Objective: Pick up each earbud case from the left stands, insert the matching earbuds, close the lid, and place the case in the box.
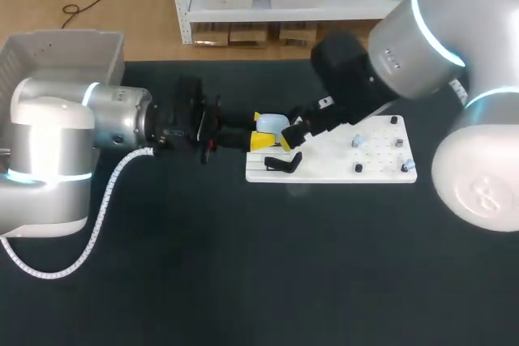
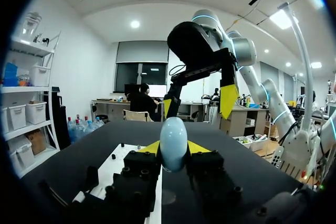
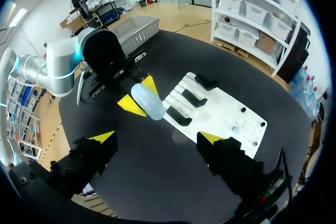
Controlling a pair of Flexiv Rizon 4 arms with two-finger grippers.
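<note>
— Where's the earbud case (image 2: 173, 142)?

— Off the stands, held in the air. The left fingers (image 2: 151, 148) are clamped on it, one yellow tip pressed against each side. It hangs above the dark surface (image 1: 243, 265), near the end of the white board (image 1: 369, 169) where the black stands (image 3: 179, 117) sit.

— What does it look like?

— A smooth, pale blue egg with a slightly glossy shell. From the left wrist view it stands upright between the tips, its rounded end pointing out past them. I cannot make out a lid seam, so I cannot tell from here whether it is latched.

— And the other arm?

— It comes in from the right and sits over the board, close to the case. The right fingers (image 3: 103, 137) are spread wide with nothing between them. In the right wrist view the case sits ahead of them, apart from both tips.

— Anything else on the board?

— Three black stands lie side by side at the end nearest the case. At the far end there are a few small dark pegs (image 1: 358, 168). One or two small pale bluish bits lie among them, too small to identify.

— The box?

— The grey box (image 1: 61, 54) is at the back left corner of the surface, behind the left arm and well apart from the case.
</note>
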